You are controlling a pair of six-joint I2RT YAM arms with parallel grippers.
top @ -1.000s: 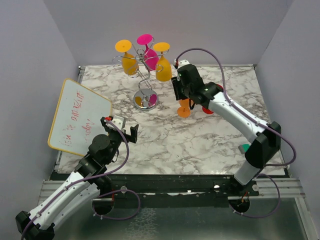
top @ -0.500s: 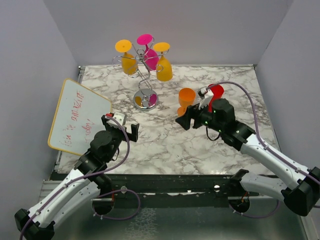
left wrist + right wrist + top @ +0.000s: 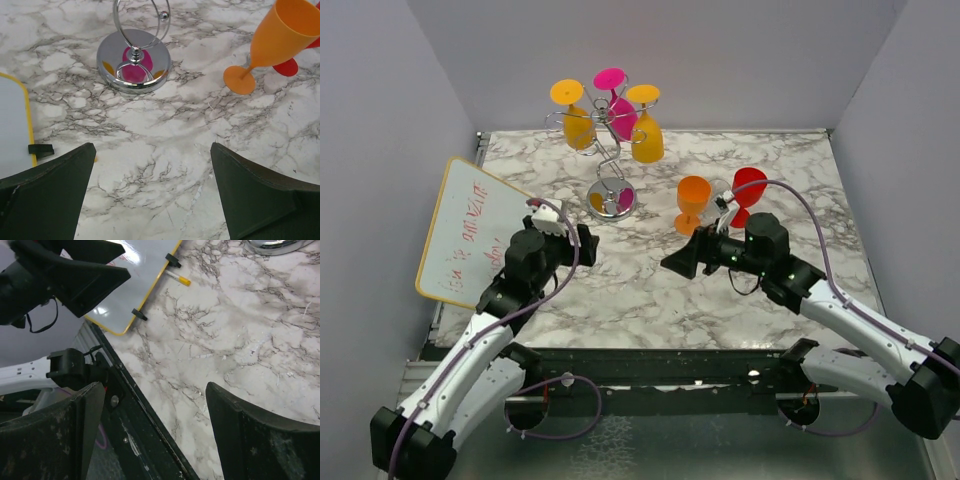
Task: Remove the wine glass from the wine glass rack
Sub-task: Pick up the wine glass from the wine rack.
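Ann: Moved since a second ago: right gripper [image 3: 675,264], off the orange wine glass [image 3: 693,200] and back toward the near edge, well above the table [image 3: 650,300]. Jaws wider than before, spread apart, nothing between them.

QA: Glass position?

Ann: Off the wine glass rack [image 3: 611,200]. Standing upright on the marble, foot down, to the right of the chrome base and well apart from it. Near a red glass [image 3: 748,188], also upright. Touching or not, cannot tell.

QA: Other arm?

Ann: Shifted forward too, left gripper [image 3: 586,245], nearer the rack base than earlier. Released, fingers [image 3: 50,195] wide, empty. Facing the base and the orange wine glass in the left wrist view.

QA: Hanging on the rack now?

Ann: Three, bowls down and feet up: yellow glass [image 3: 578,128] on the left, pink glass [image 3: 621,117] in the middle, amber glass [image 3: 648,138] on the right. Pink and orange reflections in the mirror base.

QA: Anything else?

Ann: Whiteboard [image 3: 475,235] at the left side of the table, yellow rim, red scribble. Small yellow-tipped piece [image 3: 178,278] lying just beside its rim, seen only in the wrist views.
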